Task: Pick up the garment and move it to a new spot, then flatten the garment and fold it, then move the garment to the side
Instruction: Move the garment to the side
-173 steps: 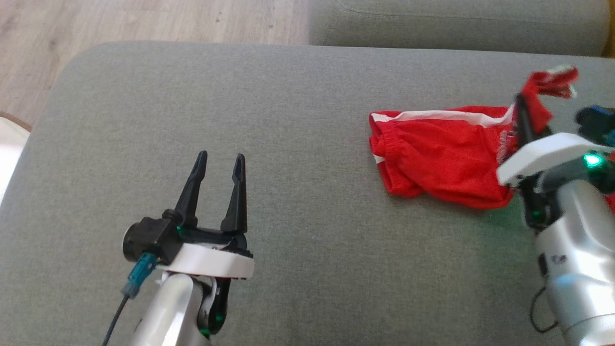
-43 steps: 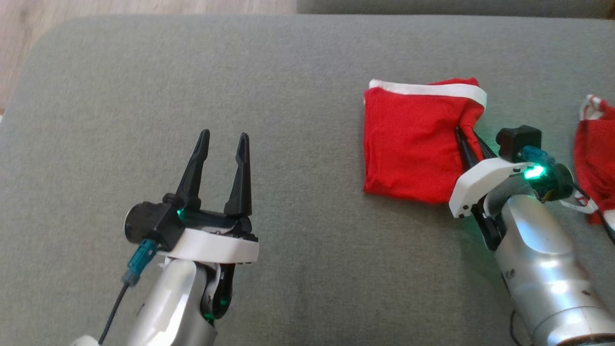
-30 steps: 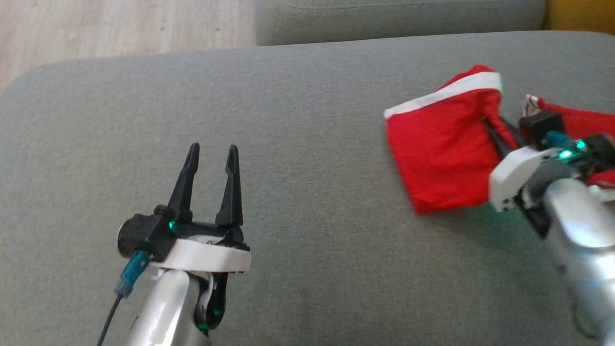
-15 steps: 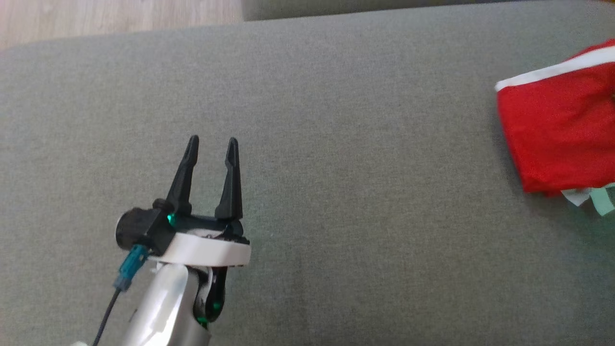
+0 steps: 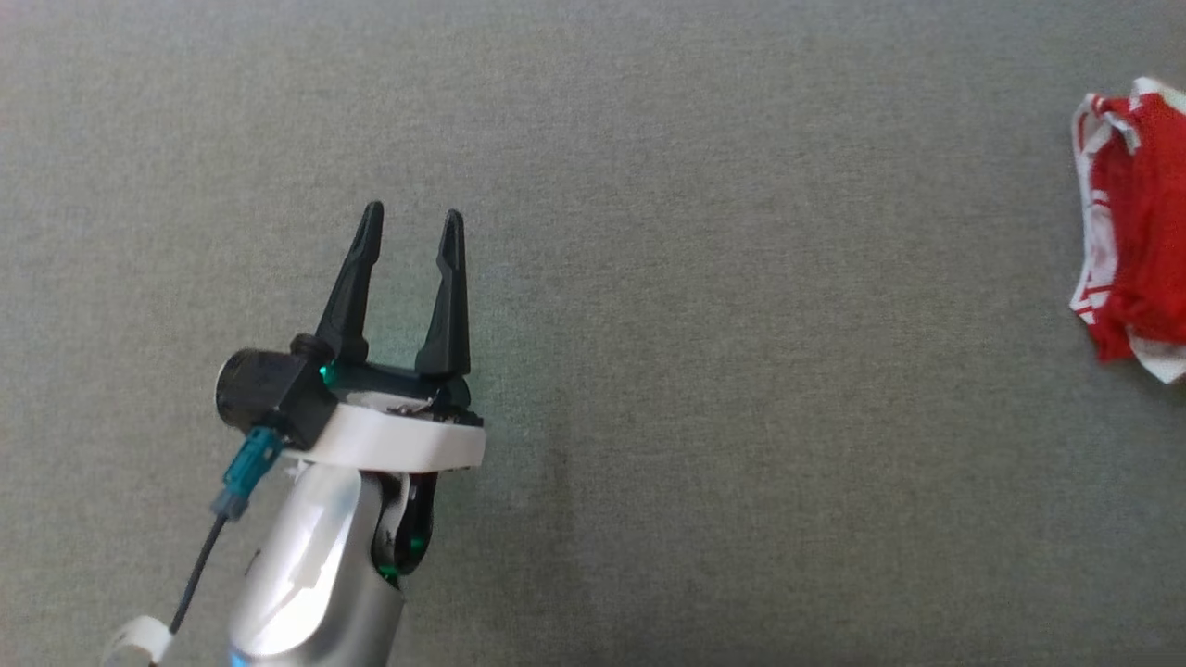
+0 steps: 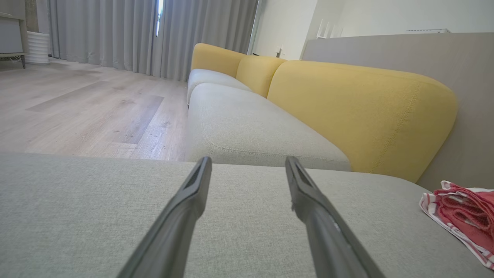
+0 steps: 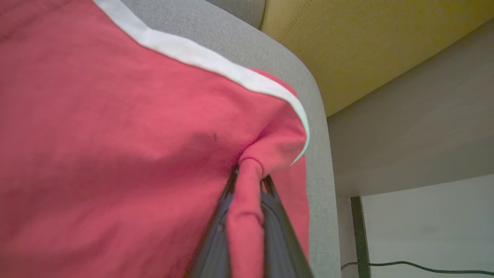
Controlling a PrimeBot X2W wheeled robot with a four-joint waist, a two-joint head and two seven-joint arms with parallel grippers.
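1. Since half a second ago the head view has swung with my body: a crumpled red-and-white cloth (image 5: pixel 1135 232) sits at its right edge, where the folded garment (image 7: pixel 115 135) was.
2. Nearest, my right gripper (image 7: pixel 249 181) is clamped on a bunched fold of that garment, bottom centre of the right wrist view, so I can carry it aside.
3. My left gripper (image 5: pixel 412 215), lower left of the head view, hovers with jaws spread wide and empty, kept clear.
4. Beyond, the garment spreads over the grey cushion (image 7: pixel 239 38) near its rounded corner; the yellow backrest (image 7: pixel 366 46) rises behind, upper right.
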